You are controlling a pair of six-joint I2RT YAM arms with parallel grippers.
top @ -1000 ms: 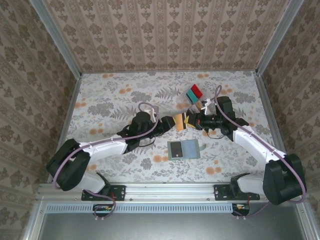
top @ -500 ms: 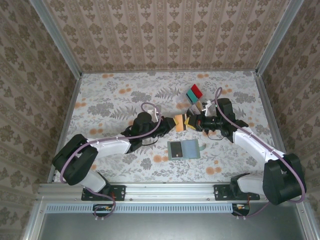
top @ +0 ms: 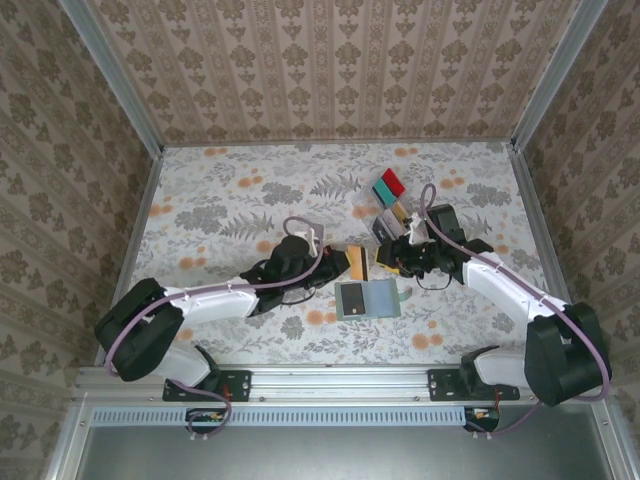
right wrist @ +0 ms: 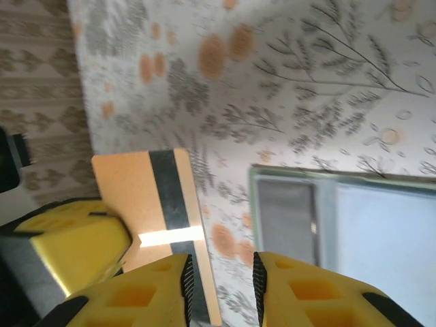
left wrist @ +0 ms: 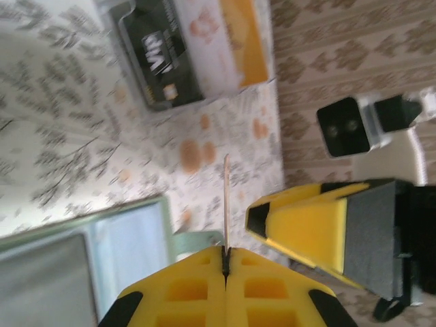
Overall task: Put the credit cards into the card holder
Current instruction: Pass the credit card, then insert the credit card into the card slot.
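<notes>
- The left end effector (top: 340, 262) was clenched on one edge of an orange card (top: 356, 262) near the middle of the floral-patterned counter (top: 220, 200).
- From the left wrist camera, the card showed edge-on as a thin line rising from the seam of the shut yellow fingers (left wrist: 197, 289).
- The right wrist view showed the card's face, with a dark magnetic stripe across it and glare on the plastic.
- The right end effector (top: 388, 255) faced the left one from the other side of the card. Its jaws stood apart, and its yellow fingers (right wrist: 153, 293) gripped nothing, though the card was just beyond their tips.
- The card holder (top: 367, 298) lay open and flat on the counter, just on the near side of the held card and between the two arms. One half was dark grey and the other pale.
- A red card (top: 392, 181) and a teal card (top: 381, 192) sat side by side farther back, beyond the right end effector.
- A dark card (left wrist: 160, 58) lay in a clear tray (left wrist: 211, 82) beside another orange one.
</notes>
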